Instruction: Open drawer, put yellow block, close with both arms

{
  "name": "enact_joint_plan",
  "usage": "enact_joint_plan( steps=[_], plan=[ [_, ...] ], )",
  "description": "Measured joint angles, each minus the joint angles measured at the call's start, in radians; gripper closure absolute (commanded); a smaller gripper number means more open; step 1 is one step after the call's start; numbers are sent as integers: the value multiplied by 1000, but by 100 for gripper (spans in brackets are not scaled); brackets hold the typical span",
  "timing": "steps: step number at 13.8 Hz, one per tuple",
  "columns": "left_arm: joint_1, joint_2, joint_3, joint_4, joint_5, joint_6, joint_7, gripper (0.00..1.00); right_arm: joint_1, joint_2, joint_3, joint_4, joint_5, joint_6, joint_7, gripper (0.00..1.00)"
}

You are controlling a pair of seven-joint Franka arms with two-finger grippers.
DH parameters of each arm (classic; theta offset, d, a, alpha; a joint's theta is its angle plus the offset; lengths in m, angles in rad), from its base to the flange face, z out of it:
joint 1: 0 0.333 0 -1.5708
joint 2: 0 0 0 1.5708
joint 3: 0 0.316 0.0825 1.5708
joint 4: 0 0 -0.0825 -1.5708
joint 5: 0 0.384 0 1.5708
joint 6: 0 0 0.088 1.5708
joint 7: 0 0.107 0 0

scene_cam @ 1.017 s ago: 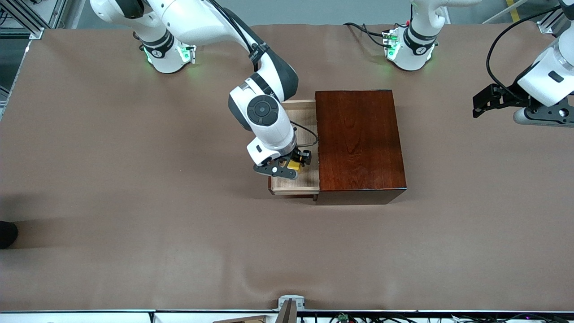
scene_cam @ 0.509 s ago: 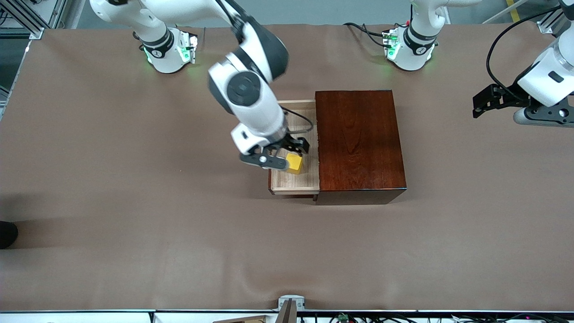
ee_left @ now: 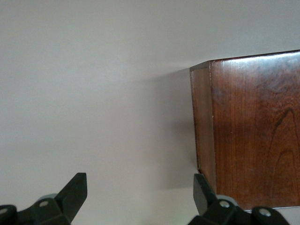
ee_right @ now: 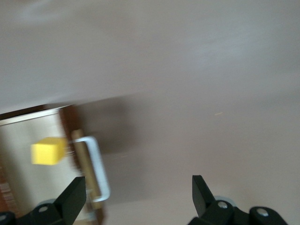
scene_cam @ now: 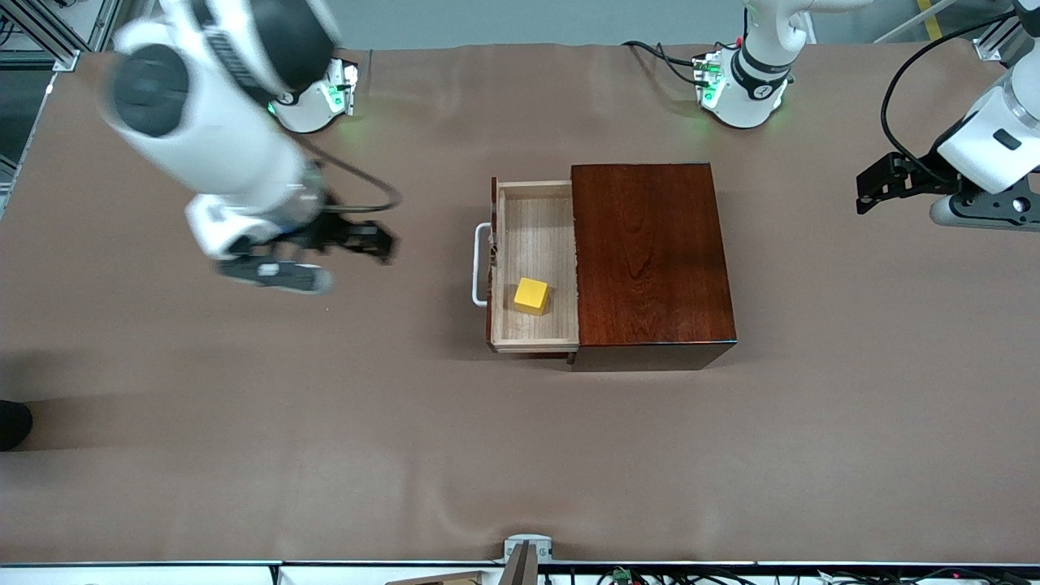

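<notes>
The drawer (scene_cam: 538, 227) stands pulled out of the dark reddish-brown wooden box (scene_cam: 650, 252), its white handle (scene_cam: 479, 264) toward the right arm's end of the table. The yellow block (scene_cam: 532, 296) lies loose on the drawer's pale floor, in the part nearer the front camera. My right gripper (scene_cam: 375, 242) hangs open and empty over bare table, well clear of the handle. The right wrist view shows the gripper (ee_right: 137, 192), the block (ee_right: 48, 150) and the handle (ee_right: 96, 166). My left gripper (scene_cam: 868, 193) waits open over the left arm's end of the table; its wrist view shows the gripper (ee_left: 139, 187) and the box (ee_left: 253, 131).
A brown cloth (scene_cam: 244, 422) covers the whole table. The two green-lit arm bases (scene_cam: 313, 101) (scene_cam: 739, 89) stand along the edge farthest from the front camera. A dark object (scene_cam: 12, 422) pokes in at the right arm's end.
My right gripper opened and let go of the yellow block in the drawer, then rose and swung away toward the right arm's end. The handle is uncovered. The left arm has not moved.
</notes>
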Motion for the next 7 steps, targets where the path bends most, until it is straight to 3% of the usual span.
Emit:
enact_joint_plan(
  steps=[4,7],
  plan=[
    [0,0,0,0,0,0,0,0,-158,-185,-2,-198,-48,0,-220,0],
    [0,0,0,1,0,0,0,0,-358,-225,10,-238,-67,-8,-442,0]
  ],
)
